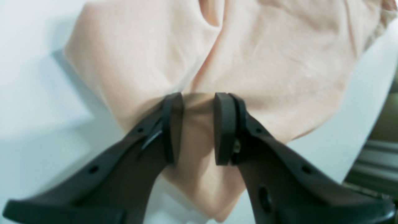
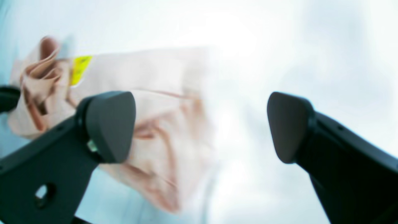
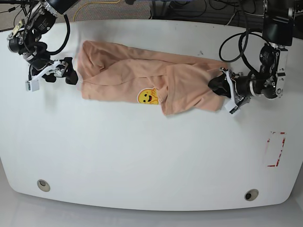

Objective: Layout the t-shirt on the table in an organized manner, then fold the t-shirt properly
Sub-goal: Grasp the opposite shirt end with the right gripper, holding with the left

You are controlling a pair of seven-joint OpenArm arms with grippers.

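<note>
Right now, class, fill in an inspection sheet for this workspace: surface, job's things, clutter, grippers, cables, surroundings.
Surface: white table, red dashed mark, two grommet holes.
Job's things: peach t-shirt stretched sideways, bunched, smiley print showing.
Clutter: nothing seen.
Grippers: left gripper shut on the t-shirt's edge; right gripper open, beside the other end, holding nothing.
Cables: black cables looping off both arms.
Surroundings: floor and wires beyond the far edge.
</note>
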